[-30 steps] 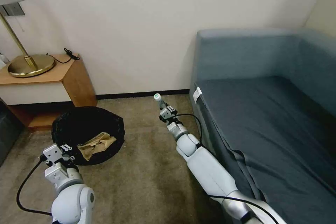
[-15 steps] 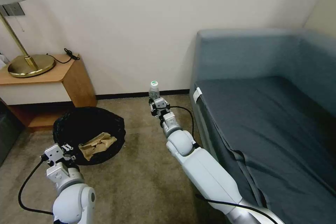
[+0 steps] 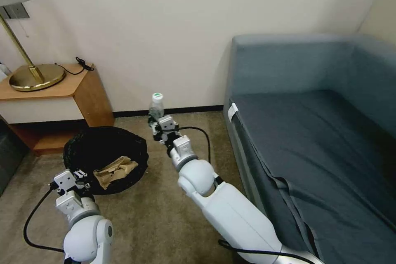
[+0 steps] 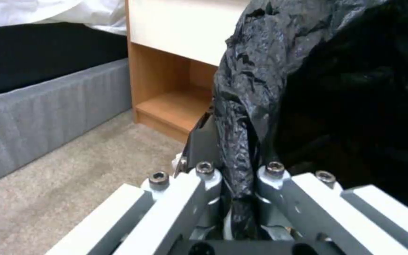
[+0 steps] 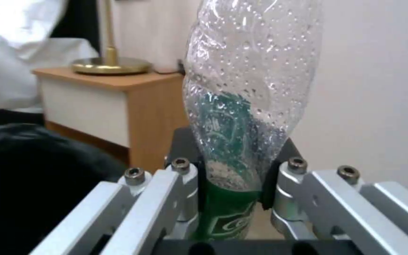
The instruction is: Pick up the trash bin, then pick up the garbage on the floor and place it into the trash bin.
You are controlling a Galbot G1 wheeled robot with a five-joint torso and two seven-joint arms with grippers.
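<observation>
- Gripping the small clear bottle (image 3: 156,106), the right claw (image 3: 159,120) has its fingers pinched on the dark green label, as the right wrist view (image 5: 234,166) shows; the bottle stands upright, white cap on top, above the carpet (image 3: 173,214) between the trash bin (image 3: 105,159) and the blue-grey sofa (image 3: 321,132).
- Left claw (image 3: 78,175) sits at the bin's near rim; in the left wrist view its fingers (image 4: 204,177) are pressed together on a fold of the crinkled black bag (image 4: 260,106).
- The bin is near the wooden nightstand (image 3: 62,95), which carries a brass lamp base (image 3: 37,76).
- A crumpled tan paper bag (image 3: 114,171) lies inside the bin.
</observation>
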